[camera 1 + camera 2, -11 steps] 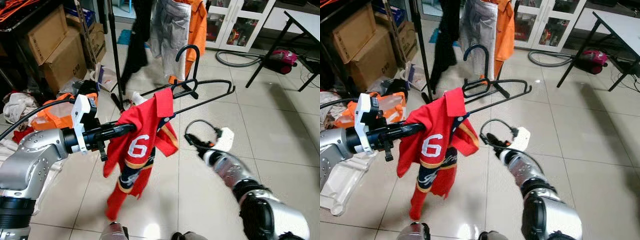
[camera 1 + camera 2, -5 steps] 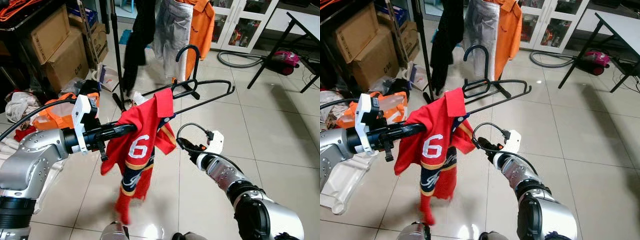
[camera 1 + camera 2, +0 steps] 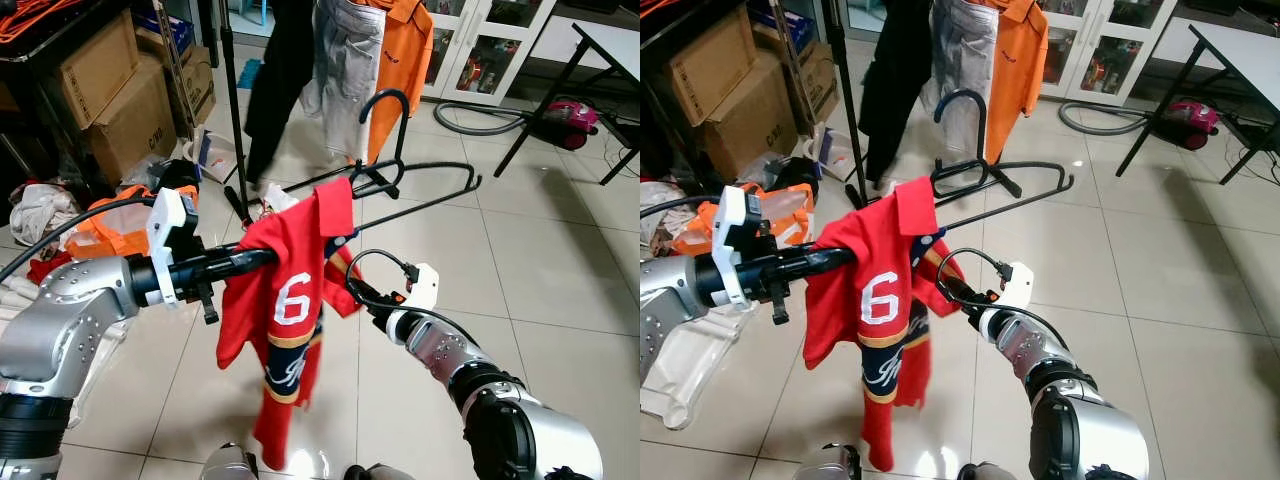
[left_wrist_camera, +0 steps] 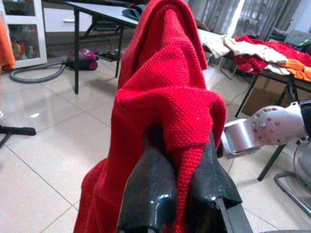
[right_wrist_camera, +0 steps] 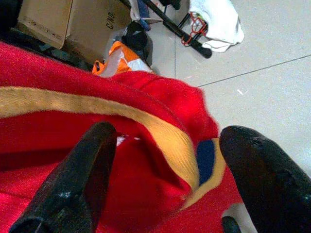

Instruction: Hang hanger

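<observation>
1. The left gripper point(image 3: 262, 258) reaches out level in front of the robot, its two black fingers point(image 4: 160, 189) pinched tight on the bunched shoulder cloth of a red knit sports jersey with a white number 6 and gold and navy trim point(image 3: 285, 300).
2. The jersey is draped on a black wire clothes hanger with a curved hook point(image 3: 400, 170). The hook stands upright beyond the collar, and the bare arm of the hanger juts out to the robot's right, above the pale tiled floor point(image 3: 560, 270).
3. The lower part of the jersey hangs free, well above the floor tiles.
4. The right gripper point(image 3: 345, 282) is raised at the jersey's right sleeve. Its fingers point(image 5: 82, 179) are spread wide apart with the gold-and-navy sleeve edge lying between them, not clamped.
5. Beyond the hanger, an orange shirt point(image 3: 400, 60), grey trousers point(image 3: 340, 60) and a black garment point(image 3: 280, 70) hang from above beside a black upright pole point(image 3: 232, 110).
6. Brown cardboard boxes point(image 3: 110, 90) stand at the left, with heaped clothes point(image 3: 110, 220) on the floor.
7. A pink vacuum cleaner point(image 3: 570, 112) lies under a black-legged table point(image 3: 610, 45) at the far right.
</observation>
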Tool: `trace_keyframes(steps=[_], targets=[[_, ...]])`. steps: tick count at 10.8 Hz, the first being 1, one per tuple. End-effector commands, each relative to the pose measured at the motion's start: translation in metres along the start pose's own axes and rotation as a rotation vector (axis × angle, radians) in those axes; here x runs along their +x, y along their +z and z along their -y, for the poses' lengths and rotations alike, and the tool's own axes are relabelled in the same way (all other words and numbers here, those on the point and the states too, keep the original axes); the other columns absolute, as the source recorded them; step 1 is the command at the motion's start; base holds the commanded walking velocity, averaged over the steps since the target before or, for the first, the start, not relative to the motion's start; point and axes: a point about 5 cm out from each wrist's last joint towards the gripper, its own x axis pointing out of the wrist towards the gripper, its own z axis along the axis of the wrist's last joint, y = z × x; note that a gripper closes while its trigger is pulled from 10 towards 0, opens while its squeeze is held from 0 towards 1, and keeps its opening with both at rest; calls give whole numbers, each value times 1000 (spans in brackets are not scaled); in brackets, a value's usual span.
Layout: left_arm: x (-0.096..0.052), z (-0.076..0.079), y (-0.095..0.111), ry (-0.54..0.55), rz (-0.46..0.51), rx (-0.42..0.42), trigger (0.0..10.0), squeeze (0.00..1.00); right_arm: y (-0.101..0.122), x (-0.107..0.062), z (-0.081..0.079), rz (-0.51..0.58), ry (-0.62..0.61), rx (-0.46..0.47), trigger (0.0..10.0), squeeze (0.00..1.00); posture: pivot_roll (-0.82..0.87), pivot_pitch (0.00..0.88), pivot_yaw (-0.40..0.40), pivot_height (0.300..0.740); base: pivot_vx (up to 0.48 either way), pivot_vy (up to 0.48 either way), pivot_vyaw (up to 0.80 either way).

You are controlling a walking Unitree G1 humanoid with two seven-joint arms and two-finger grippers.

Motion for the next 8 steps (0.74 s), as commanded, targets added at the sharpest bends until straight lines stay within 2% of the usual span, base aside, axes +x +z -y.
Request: trace_keyframes(steps=[1, 8], targets=[[5, 6, 8, -42, 28, 27, 10000, 0, -1, 0, 0, -3, 7, 27, 10000, 0, 132, 110, -108, 740, 0, 0, 0], [5, 8, 10, -50, 33, 27, 10000, 0, -5, 5, -9, -15, 19, 128, 10000, 0, 138, 109, -106, 740, 0, 0, 0]])
